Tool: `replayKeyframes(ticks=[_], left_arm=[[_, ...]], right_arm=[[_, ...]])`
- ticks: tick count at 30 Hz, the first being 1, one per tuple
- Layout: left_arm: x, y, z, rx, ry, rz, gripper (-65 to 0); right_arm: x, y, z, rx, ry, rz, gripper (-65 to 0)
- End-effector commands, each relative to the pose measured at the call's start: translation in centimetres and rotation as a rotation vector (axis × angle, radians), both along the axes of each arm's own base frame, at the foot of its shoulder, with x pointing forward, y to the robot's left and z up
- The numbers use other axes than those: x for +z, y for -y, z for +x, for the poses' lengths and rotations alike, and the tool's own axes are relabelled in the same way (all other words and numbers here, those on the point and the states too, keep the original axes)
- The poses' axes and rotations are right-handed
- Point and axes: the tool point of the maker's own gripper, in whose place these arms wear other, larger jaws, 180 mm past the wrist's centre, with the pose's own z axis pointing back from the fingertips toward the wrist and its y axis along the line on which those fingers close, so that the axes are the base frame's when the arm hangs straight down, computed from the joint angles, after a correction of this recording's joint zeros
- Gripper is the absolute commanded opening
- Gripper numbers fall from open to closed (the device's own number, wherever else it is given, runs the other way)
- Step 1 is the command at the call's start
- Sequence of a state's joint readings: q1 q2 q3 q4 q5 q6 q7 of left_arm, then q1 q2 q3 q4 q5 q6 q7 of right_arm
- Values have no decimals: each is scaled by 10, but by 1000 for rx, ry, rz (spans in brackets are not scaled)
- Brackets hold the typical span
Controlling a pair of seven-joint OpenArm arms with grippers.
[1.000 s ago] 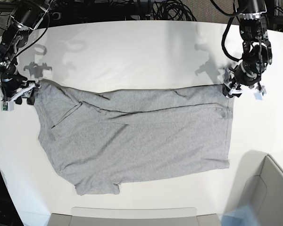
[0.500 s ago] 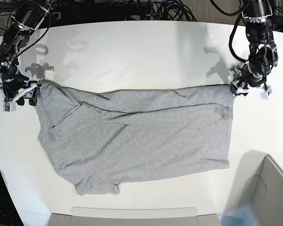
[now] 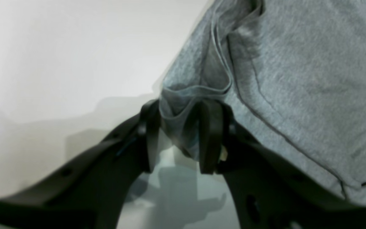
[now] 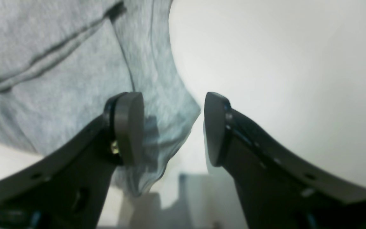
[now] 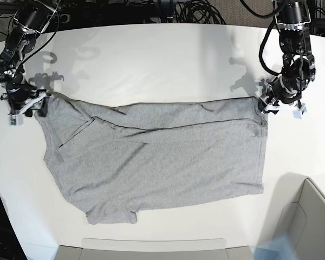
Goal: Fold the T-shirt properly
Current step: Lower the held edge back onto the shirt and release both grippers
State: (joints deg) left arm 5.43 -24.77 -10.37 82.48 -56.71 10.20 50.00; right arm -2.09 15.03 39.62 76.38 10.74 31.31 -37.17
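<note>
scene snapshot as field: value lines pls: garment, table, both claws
garment: T-shirt, heather grey, spread flat, far edge folded over, no print showing
surface: white table
left claw: at the shirt's far corner, bunched hem between its fingers
right claw: jaws apart, shirt corner lying in the gap, not pinched
bin: grey container, near corner

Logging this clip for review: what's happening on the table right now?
Two robot arms are working a grey T-shirt spread on a white table. The left gripper has bunched fabric of one far corner between its fingers. The right gripper is open at the other far corner, one finger over the cloth, nothing pinched. The far edge is already folded over; no lettering shows.
</note>
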Motion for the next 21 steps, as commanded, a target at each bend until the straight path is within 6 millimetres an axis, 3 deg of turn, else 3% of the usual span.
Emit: replayKeyframes(ticks=[1, 3, 7, 9, 13, 17, 21], left_arm=[[7, 2, 4, -37, 15, 3, -426], [10, 6, 8, -89, 45, 12, -459], [7, 3, 6, -80, 37, 14, -624], [-2, -1, 1, -62, 8, 6, -650], [-17, -9, -3, -35, -36, -8, -650], [-17, -10, -3, -34, -37, -8, -650], [-18, -10, -4, -33, -40, -11, -650]], right_arm=[[8, 0, 8, 24, 25, -15, -393], [-3, -4, 6, 40, -13, -31, -461], [-11, -4, 7, 34, -41, -44, -603], [-12, 1, 10, 29, -53, -60, -650], [-9, 13, 15, 14, -66, -109, -649], [-1, 30, 17, -32, -59, -142, -628], [-1, 34, 14, -42, -63, -148, -634]])
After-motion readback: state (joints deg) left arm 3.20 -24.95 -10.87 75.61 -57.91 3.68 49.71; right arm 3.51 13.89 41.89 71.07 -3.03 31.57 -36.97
